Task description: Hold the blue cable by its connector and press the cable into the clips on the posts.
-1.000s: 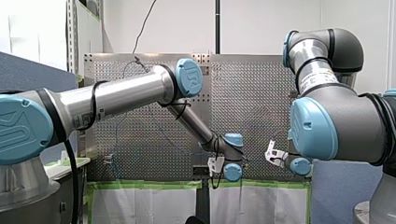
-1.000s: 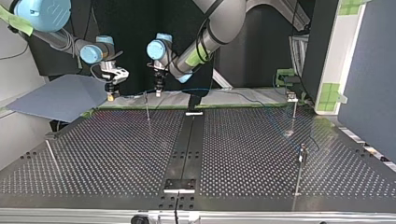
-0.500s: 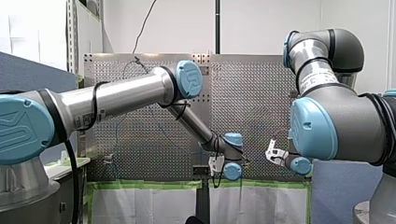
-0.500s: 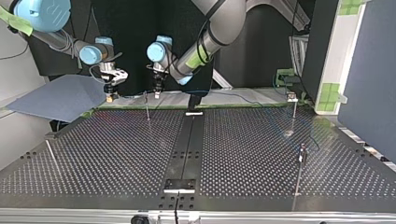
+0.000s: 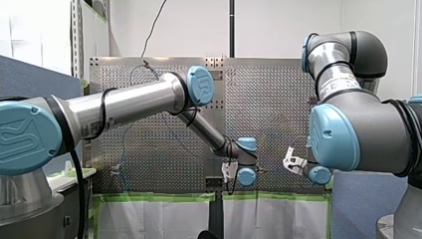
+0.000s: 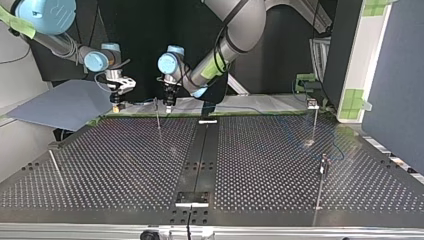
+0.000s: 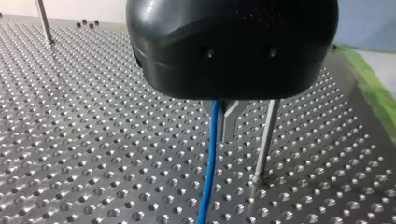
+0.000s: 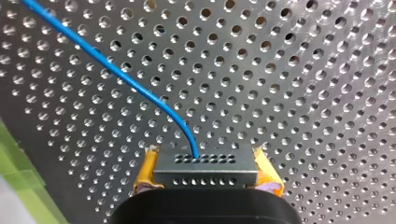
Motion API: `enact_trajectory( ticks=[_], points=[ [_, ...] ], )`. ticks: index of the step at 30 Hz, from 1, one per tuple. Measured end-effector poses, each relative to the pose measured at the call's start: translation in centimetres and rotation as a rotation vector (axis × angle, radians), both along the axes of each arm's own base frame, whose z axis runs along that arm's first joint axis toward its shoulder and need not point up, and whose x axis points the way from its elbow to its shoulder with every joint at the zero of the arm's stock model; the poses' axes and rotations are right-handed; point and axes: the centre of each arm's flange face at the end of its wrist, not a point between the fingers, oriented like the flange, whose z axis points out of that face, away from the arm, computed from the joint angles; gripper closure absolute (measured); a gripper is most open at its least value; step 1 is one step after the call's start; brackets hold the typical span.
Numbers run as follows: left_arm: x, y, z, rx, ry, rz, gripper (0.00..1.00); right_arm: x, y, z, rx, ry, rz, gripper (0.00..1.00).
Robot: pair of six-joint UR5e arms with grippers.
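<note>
In the right wrist view my right gripper (image 8: 206, 161) has its yellow pads shut on a grey connector (image 8: 205, 176). The blue cable (image 8: 116, 74) leaves that connector and curves away over the perforated plate. My left gripper (image 7: 223, 135) is black with metal fingers, and they are shut on the blue cable (image 7: 208, 177) close beside a thin post (image 7: 265, 140). In the top view my right gripper (image 6: 116, 102) hangs at the far left edge of the table. My left gripper (image 6: 169, 101) is just right of it, beside a post (image 6: 157, 112).
More thin posts stand at the top view's right (image 6: 315, 120), front right (image 6: 322, 180) and front left (image 6: 55, 167). A black rail (image 6: 200, 155) runs down the table's middle. A grey-blue panel (image 6: 65, 105) lies past the far left corner. Green tape edges the far side.
In the top view my left gripper has come forward a little beside the post. My right gripper has drifted slightly left with the connector. Both grips are unchanged.
</note>
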Motion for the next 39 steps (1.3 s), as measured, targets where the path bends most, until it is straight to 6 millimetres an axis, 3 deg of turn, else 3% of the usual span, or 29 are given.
enact_trajectory(
  ticks=[15,22,27,32,39],
  points=[
    [4.9,1.2,2.9,-0.024,-0.027,0.017,1.0,1.2,-3.7,2.4,-0.042,-0.037,0.045,1.0],
    [6.1,2.3,3.0,-0.019,-0.023,0.031,1.0,1.4,-5.0,3.2,-0.024,-0.032,0.048,1.0],
    [5.7,2.4,2.4,0.009,0.0,0.028,1.0,1.7,-4.6,2.3,0.011,-0.024,0.043,1.0],
    [5.0,2.2,1.6,0.021,0.011,0.019,1.0,1.7,-4.0,-0.2,0.055,-0.018,0.034,1.0],
    [4.5,2.7,-2.0,0.072,0.068,0.001,1.0,1.7,-4.6,-1.1,0.059,-0.015,0.034,1.0]
  ],
)
